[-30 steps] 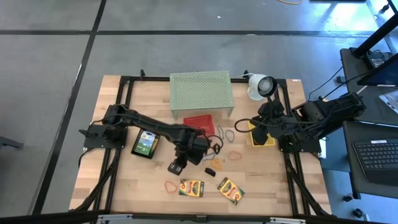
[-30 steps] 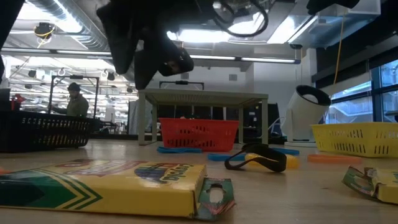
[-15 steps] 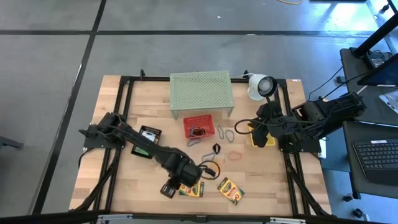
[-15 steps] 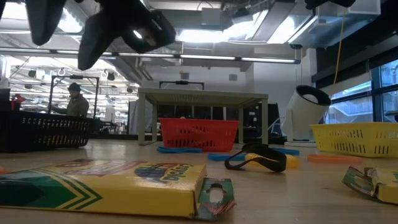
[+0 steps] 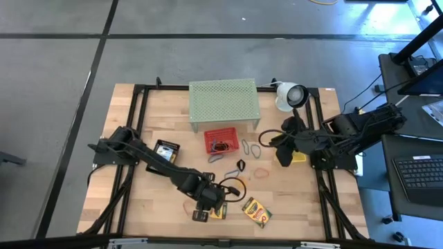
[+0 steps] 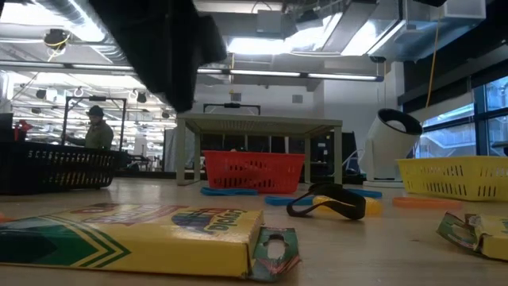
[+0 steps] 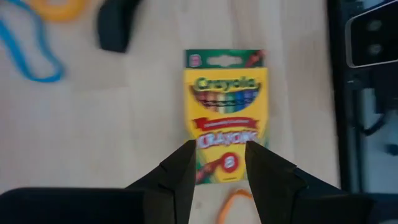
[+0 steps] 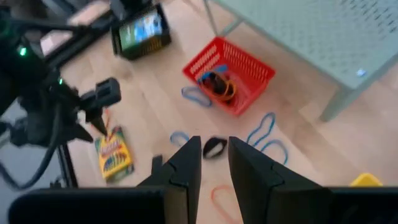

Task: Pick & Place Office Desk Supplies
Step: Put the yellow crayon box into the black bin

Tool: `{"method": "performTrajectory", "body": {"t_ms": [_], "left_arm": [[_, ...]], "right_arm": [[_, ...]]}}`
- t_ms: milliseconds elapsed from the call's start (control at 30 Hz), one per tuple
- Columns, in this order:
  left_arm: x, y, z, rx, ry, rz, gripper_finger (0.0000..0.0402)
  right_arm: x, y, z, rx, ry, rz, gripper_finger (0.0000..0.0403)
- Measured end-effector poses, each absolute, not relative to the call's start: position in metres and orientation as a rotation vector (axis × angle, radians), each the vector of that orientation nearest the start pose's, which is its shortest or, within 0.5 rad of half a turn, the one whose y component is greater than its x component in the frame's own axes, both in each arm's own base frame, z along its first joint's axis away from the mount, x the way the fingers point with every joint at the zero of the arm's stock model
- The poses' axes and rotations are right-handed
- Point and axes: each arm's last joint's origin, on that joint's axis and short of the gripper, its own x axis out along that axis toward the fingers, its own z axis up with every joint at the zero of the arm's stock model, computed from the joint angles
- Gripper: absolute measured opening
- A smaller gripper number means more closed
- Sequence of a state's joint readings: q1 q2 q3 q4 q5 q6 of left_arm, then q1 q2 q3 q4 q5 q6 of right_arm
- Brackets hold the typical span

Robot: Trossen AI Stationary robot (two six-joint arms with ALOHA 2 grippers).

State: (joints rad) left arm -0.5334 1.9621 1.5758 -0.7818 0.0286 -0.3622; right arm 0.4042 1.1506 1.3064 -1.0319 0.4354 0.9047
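Note:
A yellow-and-green crayon box (image 7: 225, 115) lies flat on the table near its front edge (image 5: 216, 211). My left gripper (image 7: 221, 168) hangs open above it, one finger over each long side, clear of the box; the low view shows it (image 6: 167, 48) well above the table. A second crayon box (image 5: 256, 211) lies to its right, and a blue, white and green packet sits in a black basket (image 5: 165, 149). Rubber bands (image 5: 252, 147) and a dark clip (image 5: 240, 164) lie mid-table. My right gripper (image 8: 214, 163) hovers high by the yellow basket (image 5: 297, 158), fingers slightly apart with nothing between them.
A red basket (image 5: 221, 140) with bands inside stands in front of the pale green mesh stand (image 5: 223, 102). A white lamp-like device (image 5: 291, 95) is at the far right. An orange band (image 5: 188, 206) lies left of the front box. A person shows in the room behind (image 6: 97, 127).
My left gripper has swung from mid-table toward the near edge and then slightly right, turning as it went, and now hangs over the front crayon box. My right gripper has edged a little toward the table's left. The objects have stayed put.

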Motion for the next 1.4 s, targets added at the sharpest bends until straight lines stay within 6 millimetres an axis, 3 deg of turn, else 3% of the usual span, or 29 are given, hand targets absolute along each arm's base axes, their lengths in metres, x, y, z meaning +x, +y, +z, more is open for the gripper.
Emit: {"method": "performTrajectory", "body": {"t_ms": [300,533,900,1400], "left_arm": [[0.357,-0.208,0.204,-0.179,1.164,-0.36,0.0168],[0.361,-0.208,0.205,-0.116,1.09,-0.357,0.0199],[0.375,-0.203,0.181,-0.169,1.144,-0.469,0.0244],[0.382,-0.197,0.175,-0.105,1.102,-0.382,0.0247]], "right_arm": [[0.198,0.085,0.362,0.505,0.801,-0.289,0.0081],[0.196,0.088,0.362,0.506,0.783,-0.302,0.0081],[0.196,0.089,0.362,0.509,0.783,-0.301,0.0081],[0.196,0.089,0.362,0.501,0.786,-0.295,0.0081]]}}
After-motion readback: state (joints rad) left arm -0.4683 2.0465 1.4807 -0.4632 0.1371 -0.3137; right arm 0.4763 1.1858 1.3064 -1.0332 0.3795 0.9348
